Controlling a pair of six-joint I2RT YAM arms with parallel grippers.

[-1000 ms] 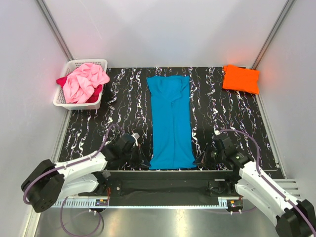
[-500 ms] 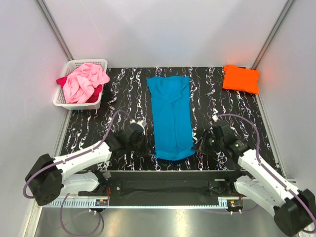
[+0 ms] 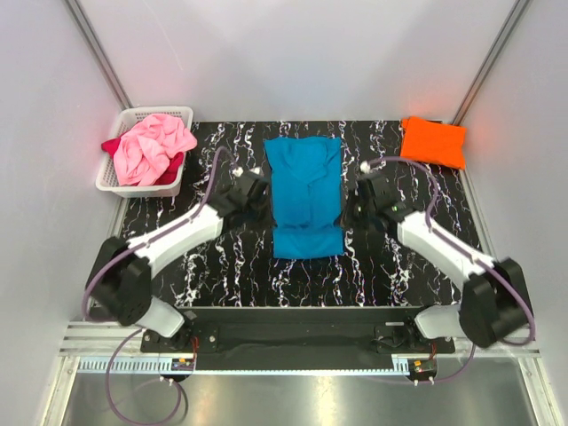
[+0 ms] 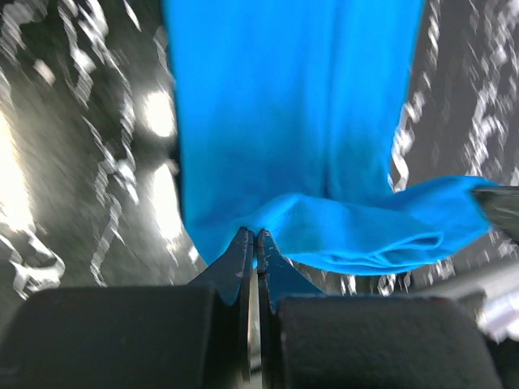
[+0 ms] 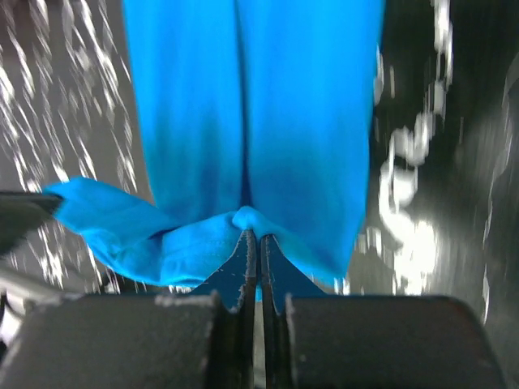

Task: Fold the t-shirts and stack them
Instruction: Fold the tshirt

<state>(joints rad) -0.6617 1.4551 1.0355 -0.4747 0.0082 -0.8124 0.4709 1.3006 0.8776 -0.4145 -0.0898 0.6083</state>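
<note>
The left gripper point(image 4: 256, 245) and right gripper point(image 5: 255, 245) each pinch the blue shirt point(image 3: 306, 177) at its hem. The hem is doubled back over the rest.

No legible text, label, brand, number or sign was visible in any of the views.

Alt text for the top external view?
The left hand and right hand are shut on the doubled-back hem of a turquoise t-shirt on a table. An orange t-shirt lies folded far right; a pink t-shirt and a dark red t-shirt fill a white basket far left.
</note>
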